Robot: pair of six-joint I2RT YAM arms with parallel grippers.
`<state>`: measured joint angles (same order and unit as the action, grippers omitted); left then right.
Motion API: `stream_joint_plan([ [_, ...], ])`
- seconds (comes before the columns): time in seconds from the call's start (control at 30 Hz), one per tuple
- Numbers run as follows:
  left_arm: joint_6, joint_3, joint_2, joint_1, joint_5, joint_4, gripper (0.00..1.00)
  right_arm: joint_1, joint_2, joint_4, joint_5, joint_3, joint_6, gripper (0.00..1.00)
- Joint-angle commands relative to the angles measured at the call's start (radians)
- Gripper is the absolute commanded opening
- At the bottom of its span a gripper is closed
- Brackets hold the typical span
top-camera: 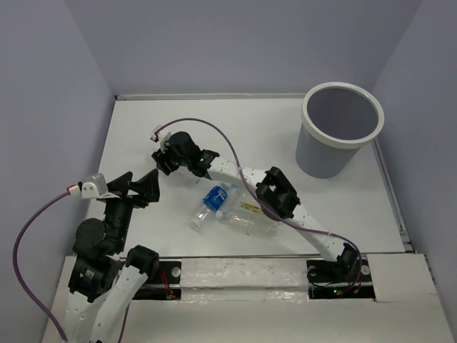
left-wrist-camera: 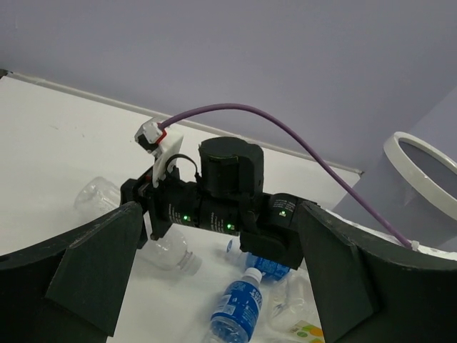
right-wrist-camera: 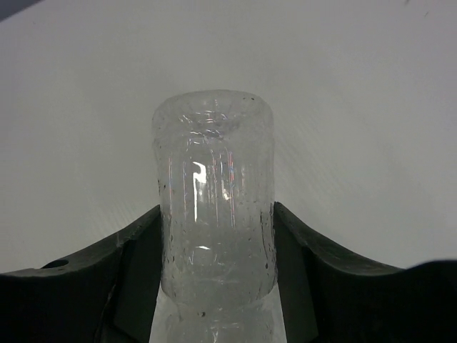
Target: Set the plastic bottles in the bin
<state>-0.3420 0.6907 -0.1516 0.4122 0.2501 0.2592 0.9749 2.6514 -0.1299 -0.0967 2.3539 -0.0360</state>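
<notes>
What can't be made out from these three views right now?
Right wrist view: the clear bottle runs off the bottom edge, so its other end is unseen.
Top view: that bottle cannot be made out under the right gripper.
Left wrist view: the bin is cut off by the right edge, and the blue-labelled bottle by the bottom edge.

Light: bright, even, overhead; soft shadows.
Glare: glints on the clear bottle I grip.
Focus: crisp.
</notes>
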Motion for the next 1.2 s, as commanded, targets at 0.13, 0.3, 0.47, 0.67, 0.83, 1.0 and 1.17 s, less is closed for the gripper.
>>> stream_joint_plan([
  [0.13, 0.006, 0.026, -0.031, -0.016, -0.021, -0.052, 0.99, -0.050, -0.263, 0.343, 0.091, -0.057, 0.096, 0.37],
  [0.3, 0.011, 0.013, -0.043, -0.018, -0.073, -0.069, 0.99, -0.122, -0.568, 0.567, 0.161, -0.408, 0.113, 0.37],
  [0.47, 0.003, -0.008, -0.088, -0.019, -0.164, -0.087, 0.99, -0.275, -0.959, 0.627, 0.230, -0.701, 0.111, 0.36],
  [0.67, -0.002, -0.013, -0.241, -0.021, -0.305, -0.097, 0.99, -0.562, -1.261, 0.609, 0.256, -0.950, 0.104, 0.36],
  [0.83, -0.029, 0.007, -0.437, -0.019, -0.388, -0.075, 0.99, -0.770, -1.358, 0.608, 0.238, -1.071, 0.137, 0.36],
  [1.0, -0.023, 0.033, -0.641, -0.019, -0.451, -0.015, 0.99, -0.967, -1.371, 0.615, 0.135, -1.194, 0.303, 0.37],
  [1.17, -0.014, 0.064, -0.752, -0.010, -0.515, 0.011, 0.99, -0.992, -1.389, 0.635, 0.118, -1.260, 0.315, 0.40],
])
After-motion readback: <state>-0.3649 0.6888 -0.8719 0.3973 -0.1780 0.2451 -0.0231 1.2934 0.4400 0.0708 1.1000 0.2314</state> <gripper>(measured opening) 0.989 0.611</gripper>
